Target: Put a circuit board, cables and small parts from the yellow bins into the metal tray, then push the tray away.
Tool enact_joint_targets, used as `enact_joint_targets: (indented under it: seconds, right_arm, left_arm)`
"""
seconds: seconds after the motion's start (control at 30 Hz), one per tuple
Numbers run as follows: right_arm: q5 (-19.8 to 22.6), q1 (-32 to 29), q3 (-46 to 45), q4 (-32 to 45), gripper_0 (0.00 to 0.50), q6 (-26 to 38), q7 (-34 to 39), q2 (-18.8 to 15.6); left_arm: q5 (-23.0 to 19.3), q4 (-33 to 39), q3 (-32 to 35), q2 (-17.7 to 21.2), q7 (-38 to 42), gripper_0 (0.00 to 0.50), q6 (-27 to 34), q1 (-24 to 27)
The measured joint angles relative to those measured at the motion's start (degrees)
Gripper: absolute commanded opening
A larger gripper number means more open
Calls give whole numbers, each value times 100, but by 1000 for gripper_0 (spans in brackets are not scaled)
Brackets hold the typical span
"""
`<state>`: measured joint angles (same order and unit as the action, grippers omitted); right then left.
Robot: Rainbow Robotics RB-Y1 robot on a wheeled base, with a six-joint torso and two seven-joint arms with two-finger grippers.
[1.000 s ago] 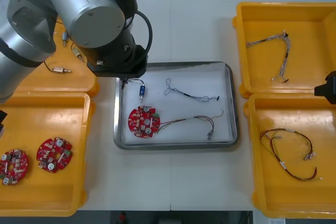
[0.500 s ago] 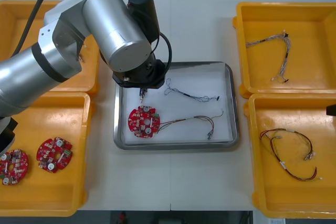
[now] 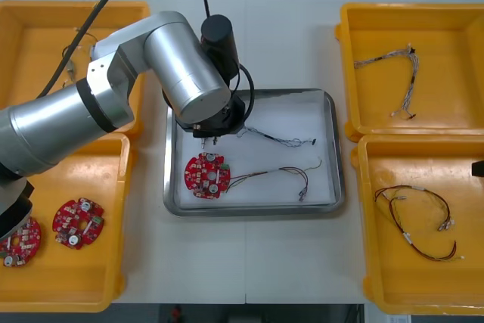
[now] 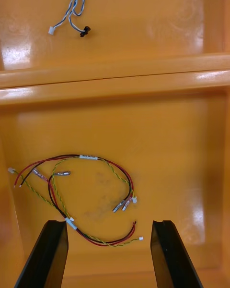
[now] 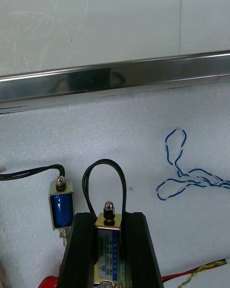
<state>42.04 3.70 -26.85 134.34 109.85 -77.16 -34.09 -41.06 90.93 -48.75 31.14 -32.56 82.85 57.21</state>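
Status: the metal tray (image 3: 336, 149) on the desk already contains one red circuit board (image 3: 206, 175), a blue and white cable (image 3: 291, 141), a red and yellow cable (image 3: 281, 169) and one small metal part (image 5: 61, 206), all lying on its white liner. I have the left gripper (image 5: 109, 217) over the tray's far left corner, clamped narrowly on a second small metal part (image 5: 108, 242). Its long axis runs along the fingers. Its rounded tip points at the far rim, with a black cable (image 5: 103, 161) looping past it. I judge that the release and the tray push remain. The right gripper (image 4: 109, 226) hangs spread wide over the near right yellow bin (image 4: 191, 139).
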Motion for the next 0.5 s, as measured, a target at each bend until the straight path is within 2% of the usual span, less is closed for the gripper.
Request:
enact_joint_targets:
  seconds: [0.4,0.43,0.47,0.5]
  right_arm:
    - [2,-23,-22,24,500,0,0,0]
    - [3,-25,-22,31,500,0,0,0]
    - [3,-27,-22,36,500,0,0,0]
    - [4,-28,-22,39,500,0,0,0]
  left_arm:
    - [66,-104,-186,-11,59,5,-159,0]
    - [69,-108,-186,-12,92,133,-163,0]
    - [75,-110,-186,-12,138,392,-167,0]
    - [79,-112,-186,-12,181,500,-172,0]
